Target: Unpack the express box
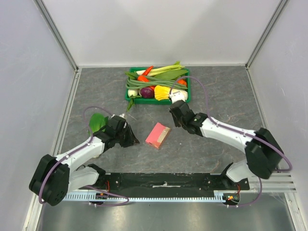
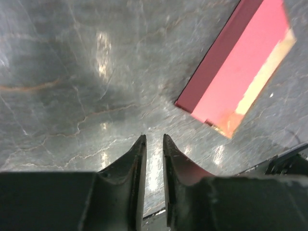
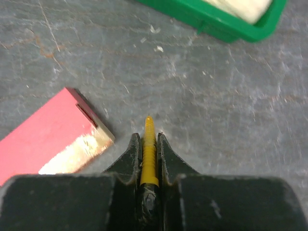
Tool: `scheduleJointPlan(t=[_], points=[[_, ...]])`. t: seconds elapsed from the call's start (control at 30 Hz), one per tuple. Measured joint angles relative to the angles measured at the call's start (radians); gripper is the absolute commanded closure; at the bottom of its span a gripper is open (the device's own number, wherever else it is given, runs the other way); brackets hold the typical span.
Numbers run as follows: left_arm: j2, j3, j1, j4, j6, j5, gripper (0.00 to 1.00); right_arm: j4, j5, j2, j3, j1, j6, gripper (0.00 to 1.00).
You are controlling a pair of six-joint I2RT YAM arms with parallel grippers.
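Closest thing to the lens is the right gripper (image 3: 148, 136) in its own wrist cam. Its two black fingers are clamped tight on a thin yellow tool (image 3: 149, 161), ribbed along its length, with the tip poking out just past the fingertips. Can't tell what it actually is, since the back end disappears into the gripper body.

The express box (image 3: 48, 142) lies flat on the table, just left of those fingers and not touching them. It's pink-red with a pale, shiny patch at its near end. The frame edge and the gripper body cut off the rest of it. At top right there's a corner of the green crate (image 3: 219, 23) with something whitish inside, also cropped.

In the left wrist cam, the left gripper (image 2: 153, 138) is all but closed. There's only a thin slit between the fingers (image 2: 136, 161) and nothing in it. The box is up and to the right of them, near but apart, running off the frame.

From the top camera the box sits diagonally on the grey table (image 1: 96, 86), between the two grippers and nearer than the crate. Both grippers are just dark blobs there, so the fingers aren't readable. The crate is heaped with vegetables (image 1: 156, 82), and the right arm's wrist covers its near right corner. A green leaf (image 1: 98, 120) lies by the left arm, partly under a cable.
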Motion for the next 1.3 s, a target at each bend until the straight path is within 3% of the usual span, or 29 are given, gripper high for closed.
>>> scheduleJointPlan(t=[0.03,0.13,0.4,1.07,1.3], points=[[0.002,-0.016,0.0,0.0,0.0,0.012,0.86,0.009,-0.01,0.031,0.021,-0.01,-0.013,1.0],[0.029,-0.035,-0.006,0.003,0.001,0.06,0.91,0.04,-0.045,0.106,0.087,-0.019,-0.053,1.0],[0.199,-0.032,-0.024,0.124,0.0,0.17,0.92,0.078,-0.15,0.161,0.13,-0.019,-0.074,1.0],[0.482,0.258,-0.023,0.132,0.059,0.201,0.91,-0.054,-0.217,-0.079,-0.038,-0.018,-0.016,1.0],[0.605,0.408,-0.016,0.129,0.091,0.185,0.9,-0.128,-0.227,-0.198,-0.124,0.058,0.06,1.0]])
